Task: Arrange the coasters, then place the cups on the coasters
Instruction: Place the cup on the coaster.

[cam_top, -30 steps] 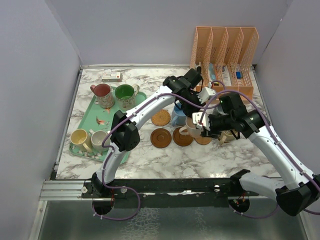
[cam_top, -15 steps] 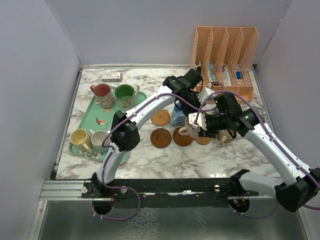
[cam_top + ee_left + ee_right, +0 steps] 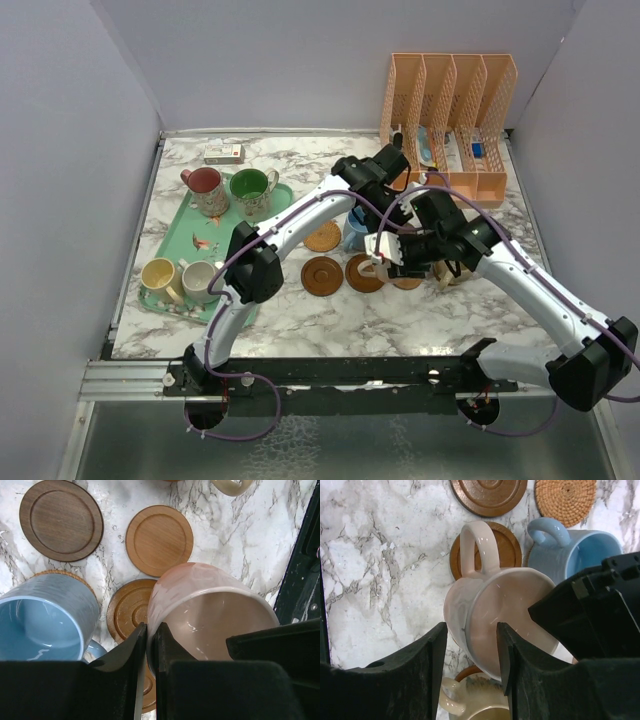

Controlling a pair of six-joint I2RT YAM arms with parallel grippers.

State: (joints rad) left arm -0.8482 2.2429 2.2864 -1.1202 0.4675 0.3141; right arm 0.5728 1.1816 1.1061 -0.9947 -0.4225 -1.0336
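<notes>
My left gripper (image 3: pixel 148 635) is shut on the rim of the pink cup (image 3: pixel 210 615), one finger inside and one outside. The cup hangs tilted over a ringed coaster (image 3: pixel 127 615), next to the blue cup (image 3: pixel 45 620). My right gripper (image 3: pixel 470 645) stands open, its fingers straddling the opposite wall of the pink cup (image 3: pixel 495 610), handle pointing away. In the top view both grippers meet at the pink cup (image 3: pixel 378 258) mid-table. A woven coaster (image 3: pixel 322 237) and dark brown coasters (image 3: pixel 322 275) lie nearby. A cream cup (image 3: pixel 485 705) sits below on a coaster.
The mint tray (image 3: pixel 190 235) at left carries red (image 3: pixel 205 185), green (image 3: pixel 250 185), yellow (image 3: pixel 158 275) and pale (image 3: pixel 198 280) cups. An orange file rack (image 3: pixel 450 110) stands at the back right. A small box (image 3: pixel 223 153) lies at the back.
My right gripper has moved down and now straddles the pink cup's wall. The left gripper keeps its hold on the cup and has barely shifted.
</notes>
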